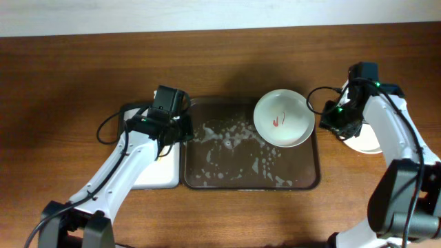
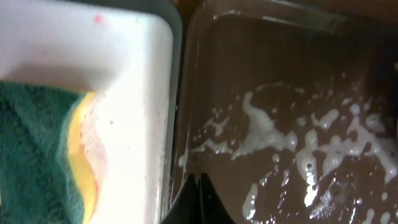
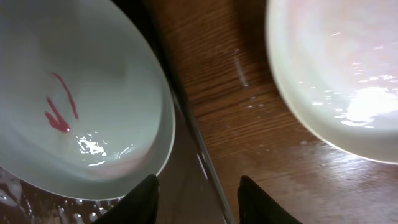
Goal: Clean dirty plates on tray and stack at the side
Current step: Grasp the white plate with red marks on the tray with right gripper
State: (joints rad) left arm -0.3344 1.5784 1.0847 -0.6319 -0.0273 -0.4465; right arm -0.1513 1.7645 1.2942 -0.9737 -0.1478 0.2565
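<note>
The right gripper [image 3: 200, 202] has its two dark fingers spread apart, and nothing is between them. It hangs over the right rim of the large dark brown rectangular tray [image 3: 199, 155], where the rim meets the brown wooden table [image 3: 211, 62]. Just left of this gripper, the pale mint round plate [image 3: 81, 106] lies in the far right corner of the tray, with thin red smears on its inside. Just right of the gripper, a pinkish-white round plate [image 3: 342, 68] rests on the table, outside the tray and apart from it. It looks wet and shiny. I cannot tell if another plate is under it.

The left gripper [image 2: 199, 196] has its fingertips pressed together in one dark point and holds nothing. It is low over the left edge of the brown tray, whose floor carries white foam spots. Beside this tray on the left, touching it, stands a smaller white tray with a dark rim [image 2: 124, 50]. A green and yellow sponge [image 2: 37, 143] lies in it.
</note>
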